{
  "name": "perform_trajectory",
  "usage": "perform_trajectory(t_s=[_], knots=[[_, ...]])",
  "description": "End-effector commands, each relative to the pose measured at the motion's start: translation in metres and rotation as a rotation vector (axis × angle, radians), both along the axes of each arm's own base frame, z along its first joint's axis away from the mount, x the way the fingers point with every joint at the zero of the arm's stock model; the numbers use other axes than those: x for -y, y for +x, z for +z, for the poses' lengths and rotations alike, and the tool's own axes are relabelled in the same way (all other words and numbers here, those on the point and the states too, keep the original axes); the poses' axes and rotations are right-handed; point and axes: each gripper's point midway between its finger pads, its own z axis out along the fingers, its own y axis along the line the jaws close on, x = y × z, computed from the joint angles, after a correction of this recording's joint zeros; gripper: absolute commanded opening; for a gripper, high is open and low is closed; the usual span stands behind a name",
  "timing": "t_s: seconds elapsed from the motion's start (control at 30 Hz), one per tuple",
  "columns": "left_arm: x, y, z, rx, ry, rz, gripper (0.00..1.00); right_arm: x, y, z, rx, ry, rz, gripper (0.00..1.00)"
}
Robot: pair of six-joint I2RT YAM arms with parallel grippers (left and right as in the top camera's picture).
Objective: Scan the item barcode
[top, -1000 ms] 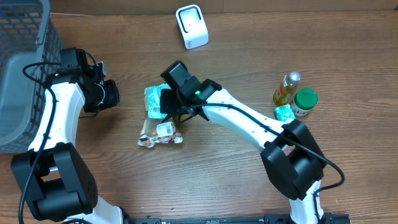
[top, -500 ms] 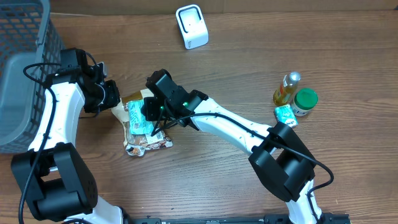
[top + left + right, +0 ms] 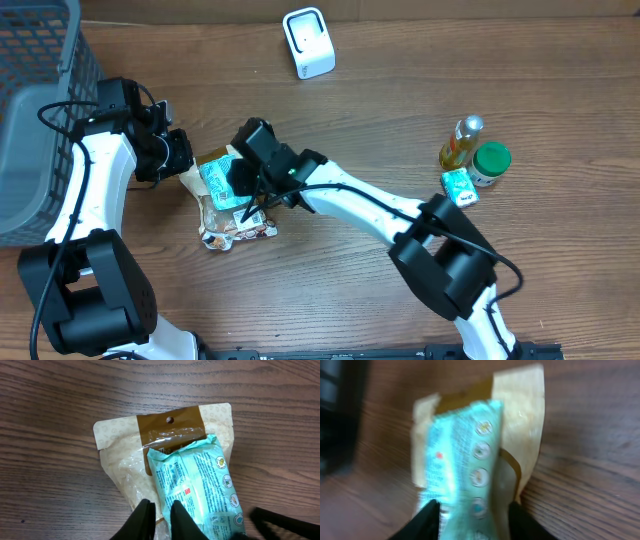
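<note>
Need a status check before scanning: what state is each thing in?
Packet: lying on the pouch.
Pouch: lying on the table, under the packet.
Left gripper: nearly shut at pouch's edge; grip unclear.
Right gripper: open, straddling the packet.
Bottle: upright, capped.
Jar: upright, lid on.
Scanner: standing clear of both arms.

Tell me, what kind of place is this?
Probably a pretend shop checkout on a wooden table: there is a white scanner, a grey basket, and groceries like a teal packet and a small bottle.
</note>
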Motion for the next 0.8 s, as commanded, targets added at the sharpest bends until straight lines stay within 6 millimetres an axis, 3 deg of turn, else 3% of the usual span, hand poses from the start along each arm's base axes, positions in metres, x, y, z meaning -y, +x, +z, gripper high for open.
perform_trajectory(t_s=[0.0,0.03,0.1,0.17,0.33,0.47,0.57,0.67,0.77], knots=[[0.001,-0.002,0.003,0.01,-0.006,-0.014,0.17,-0.001,-0.007,-0.026,-0.037,-0.032,0.016,0.32],[0.001,-0.002,0.003,0.011,-0.006,-0.014,0.17,-0.002,-0.007,-0.027,-0.039,-0.031,0.017,0.29],[0.001,-0.001,0.003,0.013,-0.005,-0.013,0.17,-0.003,-0.006,-0.025,-0.033,-0.025,0.018,0.11],[0.001,-0.001,0.003,0.014,-0.005,-0.014,0.17,-0.005,-0.003,-0.017,-0.022,-0.012,0.016,0.04],[0.001,-0.001,0.003,0.015,-0.004,-0.014,0.18,-0.008,0.004,0.025,0.029,0.051,0.011,0.04],[0.0,0.001,0.004,0.025,-0.001,-0.014,0.18,-0.008,0.004,0.035,0.065,0.052,0.043,0.04],[0.0,0.001,0.004,0.025,-0.002,-0.014,0.17,0.005,0.014,0.036,0.079,0.028,0.049,0.04],[0.0,0.002,0.004,0.028,-0.001,-0.014,0.17,0.023,0.023,0.052,0.034,0.083,0.074,0.04],[0.0,0.003,0.005,0.032,0.001,-0.014,0.17,0.046,0.029,0.045,-0.018,0.056,0.077,0.04]])
